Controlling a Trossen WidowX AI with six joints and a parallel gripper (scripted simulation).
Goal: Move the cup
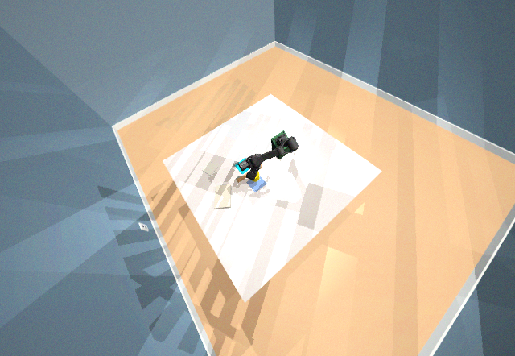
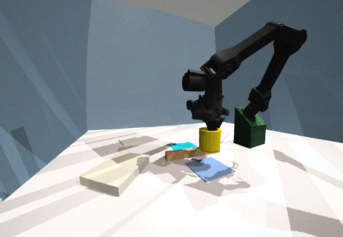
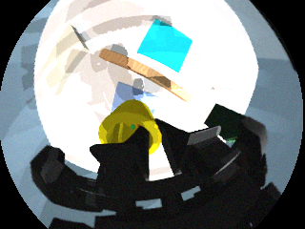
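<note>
The yellow cup [image 1: 257, 176] [image 2: 209, 140] [image 3: 128, 115] is upright in the air, a little above the blue pad [image 1: 256, 184] [image 2: 211, 169] [image 3: 122, 92]. My gripper [image 2: 213, 128] [image 3: 151, 121] is shut on the cup's wall, with one finger inside the cup and one outside. A green marble [image 3: 132, 127] and a bit of red show inside the cup in the wrist view; the finger hides the rest of the inside. The cyan pad [image 2: 183, 146] [image 3: 167, 46] is bare and lies beyond the wooden bar [image 1: 241, 178] [image 2: 183, 154] [image 3: 137, 68].
The low wooden bar stands on edge between the two pads. A cream block [image 1: 224, 198] [image 2: 110, 170] lies left of the blue pad in the exterior view. A thin pale slab [image 1: 210, 168] [image 2: 133, 141] lies farther back left. The green arm base [image 2: 249, 134] stands at the right.
</note>
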